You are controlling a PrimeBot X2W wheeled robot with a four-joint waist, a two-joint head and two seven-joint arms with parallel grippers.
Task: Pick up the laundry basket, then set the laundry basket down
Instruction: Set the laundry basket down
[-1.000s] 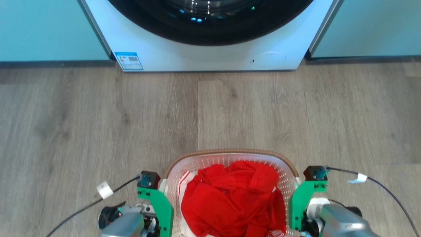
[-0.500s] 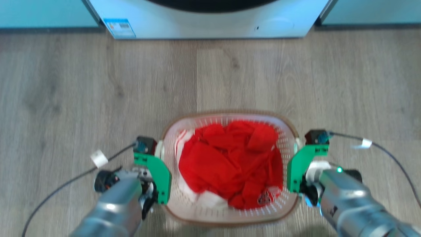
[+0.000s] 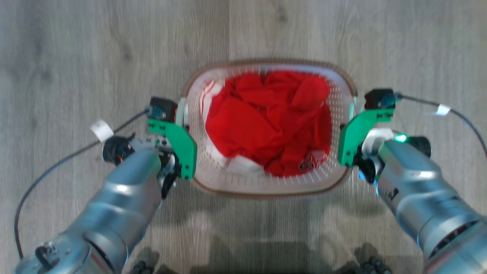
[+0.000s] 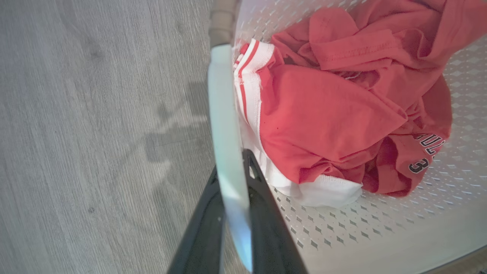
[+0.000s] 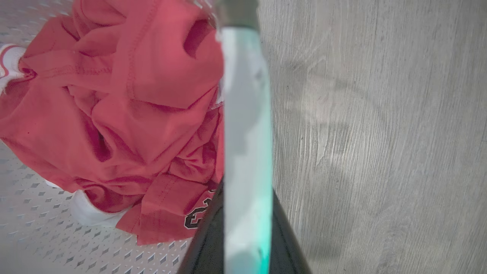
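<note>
Basket (image 3: 236, 182) white, perforated, brown-rimmed, holding red clothing (image 3: 266, 125).

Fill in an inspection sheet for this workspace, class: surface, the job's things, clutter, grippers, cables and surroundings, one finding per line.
Surface: grey wood-look floor, with shadows by the basket.
Job's things: laundry basket, white and perforated with a brown rim, upright; whether it is off the floor cannot be told. A crumpled red garment with white trim lies in it.
Clutter: nothing seen.
Grippers: left gripper shut on the basket's left handle; right gripper shut on its right handle.
Cables: a dark cable with a white tag trails from each wrist, left cable and right cable, both beside the basket, not over it.
Surroundings: nothing seen.
</note>
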